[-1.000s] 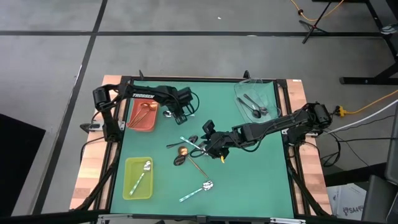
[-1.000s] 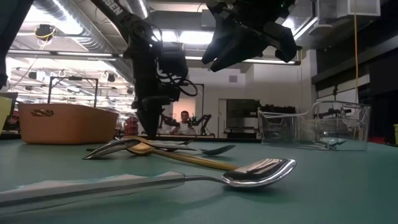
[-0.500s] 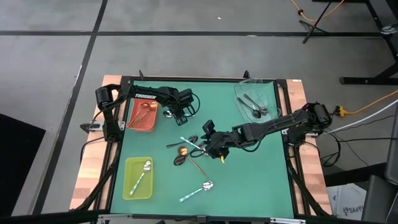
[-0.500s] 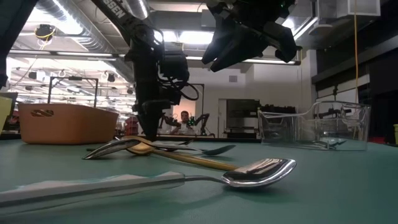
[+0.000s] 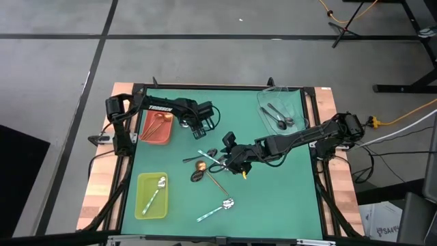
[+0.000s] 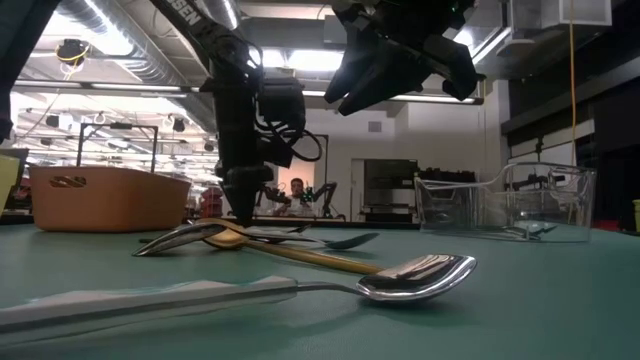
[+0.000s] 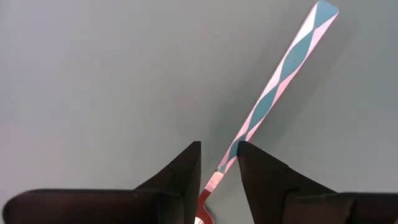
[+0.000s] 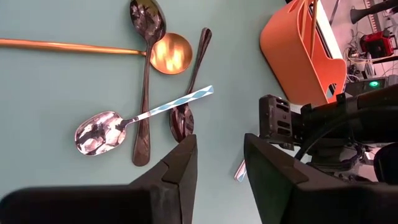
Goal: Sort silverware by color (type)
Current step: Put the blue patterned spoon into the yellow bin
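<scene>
Two tools, left tool [image 7: 218, 163] part open over mint-handled spoon [image 7: 283, 68], right tool [image 8: 219, 163] open above spoons.

You get one camera straight above the counter [image 5: 273, 205], one level at its near edge, and two close wrist cameras; all but the left wrist one share the spoon pile [image 5: 205, 166].

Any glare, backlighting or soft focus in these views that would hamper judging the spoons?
Low view: bright ceiling lights behind leave both arms as dark silhouettes, and the near spoon mirrors them, its handle soft in the foreground. Right wrist view: the copper spoon's bowl carries a bright reflection. Left wrist view: even light, the striped handle sharp. High view: even, but spoons are small.
</scene>
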Controlling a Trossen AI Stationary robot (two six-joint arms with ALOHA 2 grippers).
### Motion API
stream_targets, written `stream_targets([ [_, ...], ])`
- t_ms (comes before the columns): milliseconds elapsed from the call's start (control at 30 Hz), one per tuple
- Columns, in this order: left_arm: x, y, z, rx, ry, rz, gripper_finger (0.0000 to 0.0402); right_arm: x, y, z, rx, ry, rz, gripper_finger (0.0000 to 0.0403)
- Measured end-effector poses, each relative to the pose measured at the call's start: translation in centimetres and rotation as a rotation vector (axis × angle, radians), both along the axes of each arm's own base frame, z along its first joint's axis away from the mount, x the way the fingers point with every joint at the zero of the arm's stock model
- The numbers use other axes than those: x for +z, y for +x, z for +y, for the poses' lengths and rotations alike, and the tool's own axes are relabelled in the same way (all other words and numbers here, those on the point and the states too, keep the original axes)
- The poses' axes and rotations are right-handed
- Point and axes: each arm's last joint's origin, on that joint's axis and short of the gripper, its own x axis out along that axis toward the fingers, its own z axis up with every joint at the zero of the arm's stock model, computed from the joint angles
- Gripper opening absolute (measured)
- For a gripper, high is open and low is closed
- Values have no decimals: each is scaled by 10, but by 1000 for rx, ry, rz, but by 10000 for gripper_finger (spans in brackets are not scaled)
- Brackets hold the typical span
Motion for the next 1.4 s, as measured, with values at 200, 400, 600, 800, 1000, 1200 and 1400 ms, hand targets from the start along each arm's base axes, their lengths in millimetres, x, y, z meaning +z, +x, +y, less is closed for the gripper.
stream_targets([
  [200, 1, 1, -5, -40, 11, 7, 103, 0, 0, 0, 0, 0, 0, 124],
  [400, 10, 0, -8, -98, 12, 0, 103, 0, 0, 0, 0, 0, 0, 124],
  [600, 10, -1, -8, -173, 16, 27, 103, 0, 0, 0, -17, 18, -5, 124],
  [800, 10, -2, -8, -226, 16, 52, 103, 0, 0, 0, -18, 19, -5, 124],
  [1000, 10, -4, -9, -272, 11, 84, 103, 0, 0, 0, -18, 19, -5, 124],
  [1200, 4, -4, -7, -269, 3, 99, 103, 0, 0, 0, -18, 19, -5, 124],
  [1400, -6, -2, -6, -270, -13, 125, 103, 0, 0, 0, -18, 19, -5, 124],
])
